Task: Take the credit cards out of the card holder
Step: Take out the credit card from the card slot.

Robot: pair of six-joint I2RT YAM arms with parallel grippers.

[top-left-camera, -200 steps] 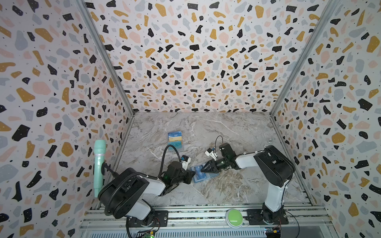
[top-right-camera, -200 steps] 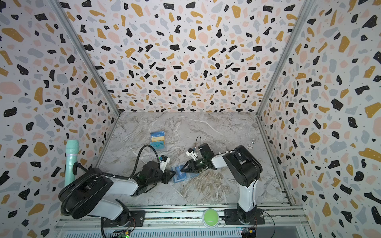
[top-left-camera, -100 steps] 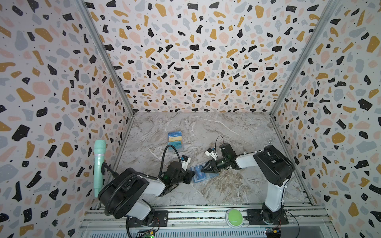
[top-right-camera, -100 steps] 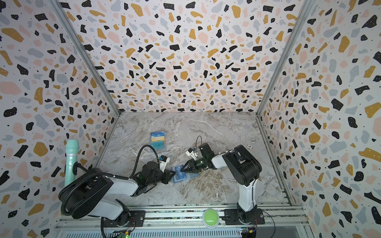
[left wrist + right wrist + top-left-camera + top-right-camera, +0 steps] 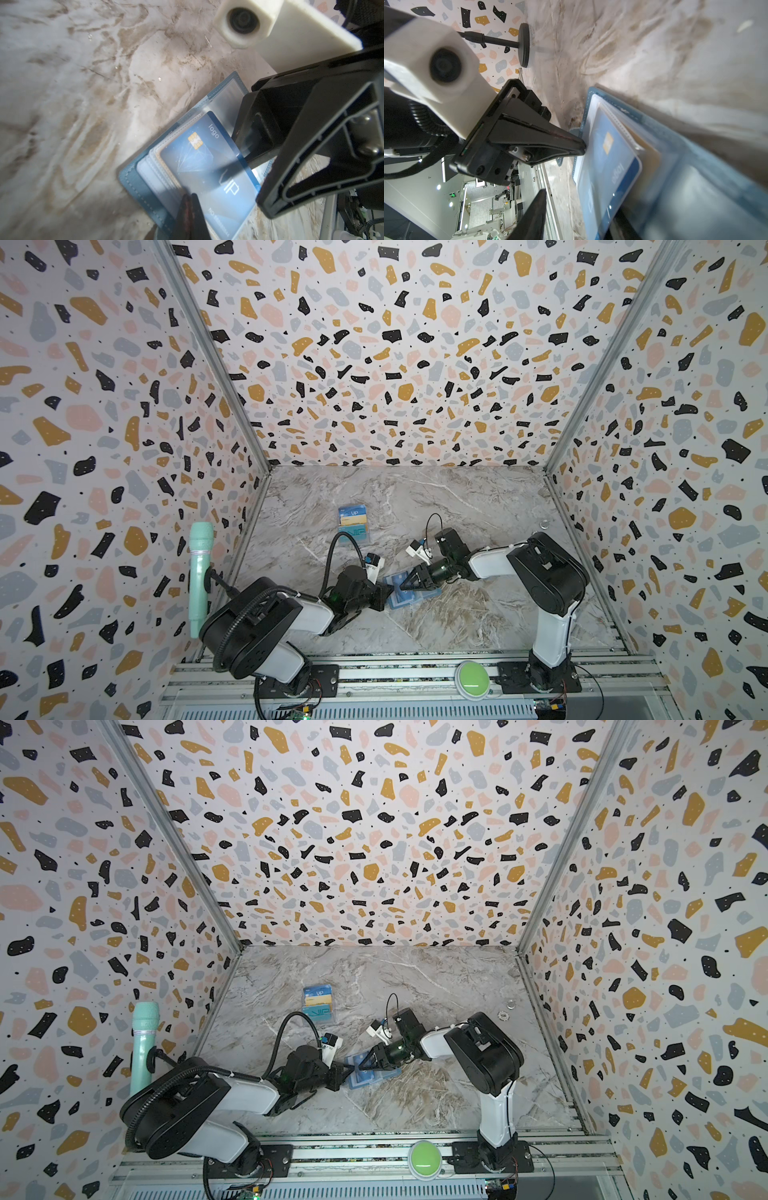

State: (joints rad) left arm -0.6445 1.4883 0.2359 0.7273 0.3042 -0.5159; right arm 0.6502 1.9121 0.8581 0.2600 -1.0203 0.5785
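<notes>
The dusty-blue card holder [image 5: 419, 597] lies open on the marble floor near the front, between both arms. Its clear sleeves [image 5: 153, 172] are fanned out. A blue credit card [image 5: 207, 166] with white "VIP" lettering and a gold chip sticks partway out of a sleeve. My left gripper [image 5: 191, 199] is shut on the card holder's sleeve edge, which also shows in the right wrist view [image 5: 581, 145]. My right gripper [image 5: 577, 220] is open and straddles the card's free edge [image 5: 608, 166]. One finger [image 5: 535, 214] stands clear of the card's face and the other sits behind it.
A clear case of stacked cards [image 5: 354, 522] lies further back on the floor. A teal microphone [image 5: 200, 572] stands on a stand by the left wall, its round base [image 5: 523, 44] on the floor. A green button [image 5: 472, 676] sits on the front rail. Small round bits [image 5: 510, 1005] lie near the right wall.
The right gripper's jaws have narrowed a little around the card. The right arm has moved slightly to the left; the left arm and the card holder have stayed in place.
</notes>
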